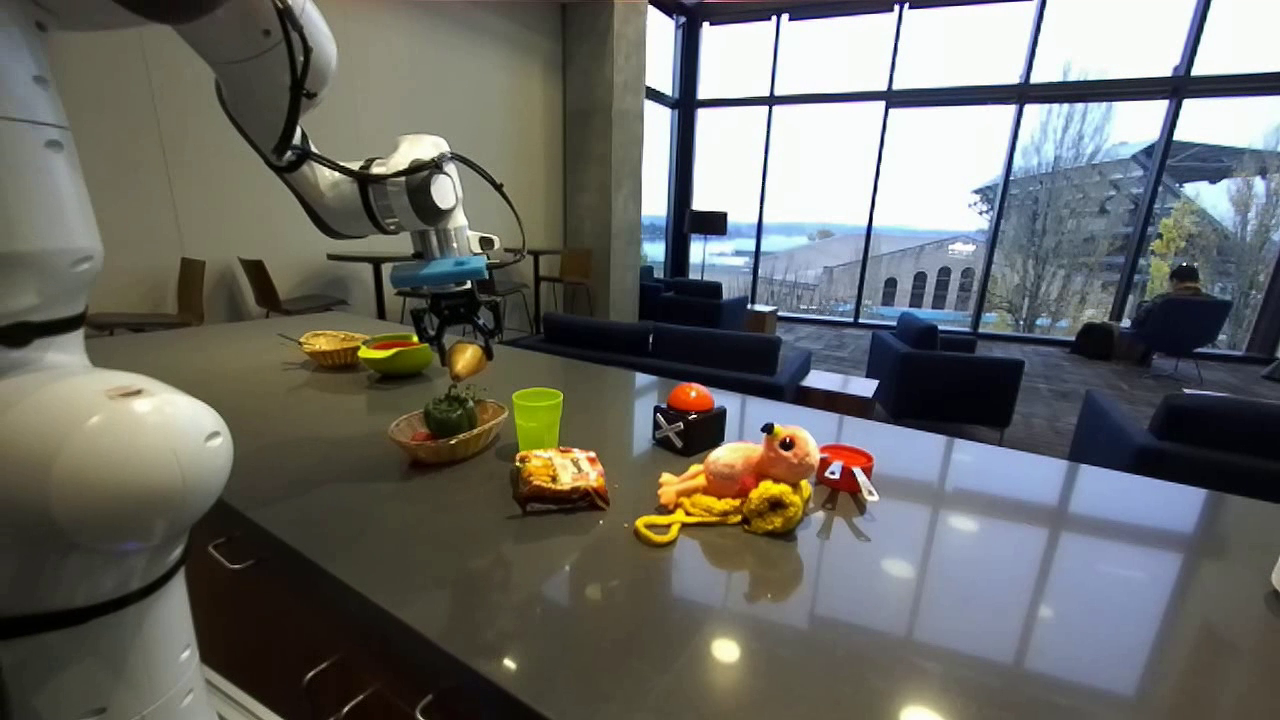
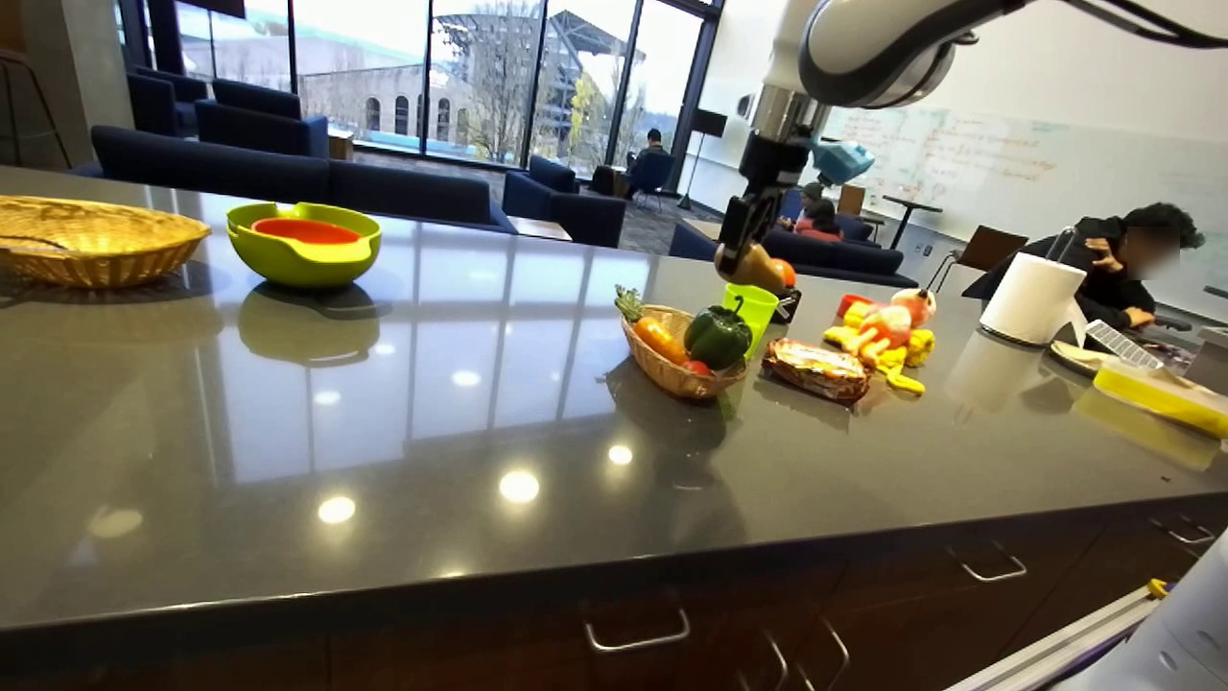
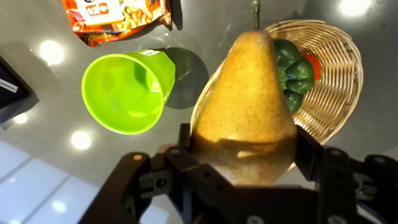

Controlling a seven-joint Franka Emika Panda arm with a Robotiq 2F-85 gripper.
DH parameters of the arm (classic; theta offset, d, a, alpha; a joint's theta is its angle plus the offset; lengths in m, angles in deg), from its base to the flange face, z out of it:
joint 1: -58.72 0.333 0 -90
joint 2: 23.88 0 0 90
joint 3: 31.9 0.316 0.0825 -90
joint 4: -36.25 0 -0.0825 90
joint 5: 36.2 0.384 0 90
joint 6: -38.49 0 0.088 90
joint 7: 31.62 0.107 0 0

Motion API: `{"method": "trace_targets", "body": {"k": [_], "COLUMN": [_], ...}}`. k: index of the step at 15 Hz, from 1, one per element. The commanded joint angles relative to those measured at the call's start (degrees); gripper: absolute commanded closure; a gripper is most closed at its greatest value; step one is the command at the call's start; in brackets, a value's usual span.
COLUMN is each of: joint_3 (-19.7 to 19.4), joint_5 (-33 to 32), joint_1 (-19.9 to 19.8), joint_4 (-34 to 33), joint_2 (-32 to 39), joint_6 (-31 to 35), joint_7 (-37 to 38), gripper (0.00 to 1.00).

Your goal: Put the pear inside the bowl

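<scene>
The pear (image 1: pixel 467 361), yellow-brown, is held in the air by my gripper (image 1: pixel 457 338). It also shows in an exterior view (image 2: pixel 751 270) and fills the middle of the wrist view (image 3: pixel 245 93). The black fingers press on both sides of its wide end, and its narrow end points away from the palm. The pear hangs above the left part of a small wicker basket in the wrist view. A green bowl (image 1: pixel 405 360) with an orange-red inner bowl stands apart from the gripper, near a larger wicker basket. The bowl also shows in an exterior view (image 2: pixel 305 254) and is out of the wrist view.
The small wicker basket (image 2: pixel 676 382) holds a dark green pepper (image 2: pixel 719 336) and other produce. Beside it stand a green cup (image 1: pixel 538 418) and a snack packet (image 1: pixel 562 478). Further along are a button box (image 1: pixel 690 425), a pink toy (image 1: pixel 745 468) and red cups (image 1: pixel 845 468).
</scene>
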Motion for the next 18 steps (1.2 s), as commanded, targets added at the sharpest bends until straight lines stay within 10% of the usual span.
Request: {"method": "trace_targets", "body": {"k": [1, 18], "joint_3": [0.9, 1.0], "joint_5": [0.3, -0.7], "joint_1": [0.8, 2.9], "joint_4": [-4.9, -17.2], "joint_2": [2.9, 13.4], "joint_6": [-3.2, -7.4], "joint_7": [0.6, 23.1], "gripper": [0.47, 0.47]}}
